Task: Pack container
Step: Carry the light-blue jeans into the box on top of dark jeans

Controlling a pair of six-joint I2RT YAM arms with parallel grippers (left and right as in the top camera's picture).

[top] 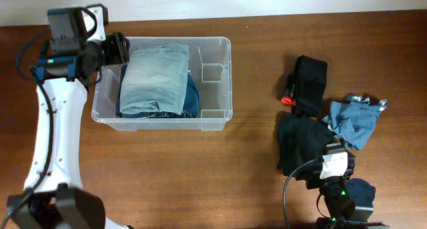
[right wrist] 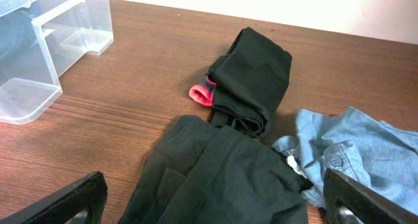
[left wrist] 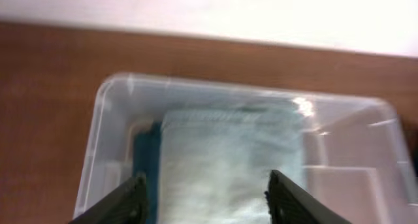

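Observation:
The clear plastic container (top: 213, 89) stands at the upper left of the table, also in the left wrist view (left wrist: 111, 119) and the right wrist view (right wrist: 39, 61). Folded light jeans (top: 157, 79) lie in it on darker blue denim (top: 192, 99); they also show in the left wrist view (left wrist: 228, 159). My left gripper (left wrist: 206, 198) is open and empty, just above the container's left end (top: 117, 50). My right gripper (right wrist: 215, 198) is open and empty, low over a black garment (right wrist: 222, 178) near the front edge (top: 333, 163).
On the right lie a folded black garment with a red tag (top: 308, 82) (right wrist: 251, 74), a crumpled light blue shirt (top: 353, 119) (right wrist: 356, 152), the large black garment (top: 300, 142) and a dark blue item (top: 363, 192). A white wall runs behind the table.

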